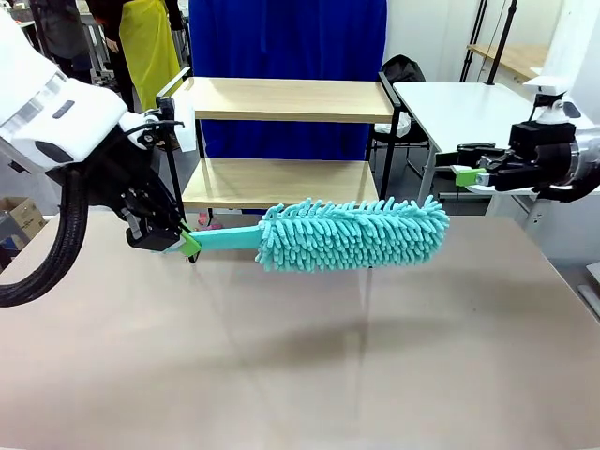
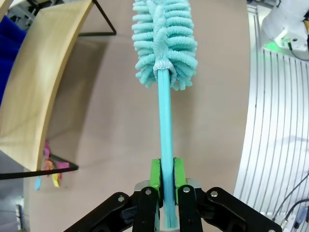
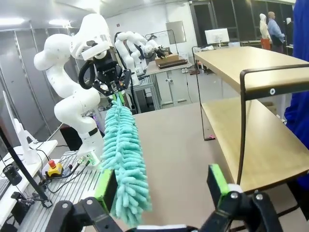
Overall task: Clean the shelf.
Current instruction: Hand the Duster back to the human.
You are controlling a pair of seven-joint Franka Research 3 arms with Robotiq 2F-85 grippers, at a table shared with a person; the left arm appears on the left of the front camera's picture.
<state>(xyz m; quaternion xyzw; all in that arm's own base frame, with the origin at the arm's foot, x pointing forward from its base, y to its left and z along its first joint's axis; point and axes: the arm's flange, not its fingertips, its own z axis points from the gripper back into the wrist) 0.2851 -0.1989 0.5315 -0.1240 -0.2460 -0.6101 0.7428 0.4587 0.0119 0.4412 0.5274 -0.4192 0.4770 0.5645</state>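
The shelf [image 1: 281, 98] stands at the table's far side, two light wooden boards in a thin black frame; its lower board [image 1: 281, 181] is bare. My left gripper [image 1: 187, 244] is shut on the teal handle of a fluffy teal duster [image 1: 352, 232], held level above the table just in front of the lower board. In the left wrist view the green pads [image 2: 155, 173] clamp the handle and the duster head [image 2: 164, 41] points away, with the shelf board [image 2: 34, 82] to its left. My right gripper [image 1: 469, 175] hovers open at the right, beyond the duster's tip [image 3: 123, 164]; the shelf [image 3: 251, 111] is to its left.
The beige table [image 1: 300, 356] spreads wide below the duster. A white table [image 1: 469, 108] stands behind at the right. Blue cloth [image 1: 286, 37] hangs behind the shelf. Small coloured scraps [image 2: 50, 169] lie on the table by a shelf leg.
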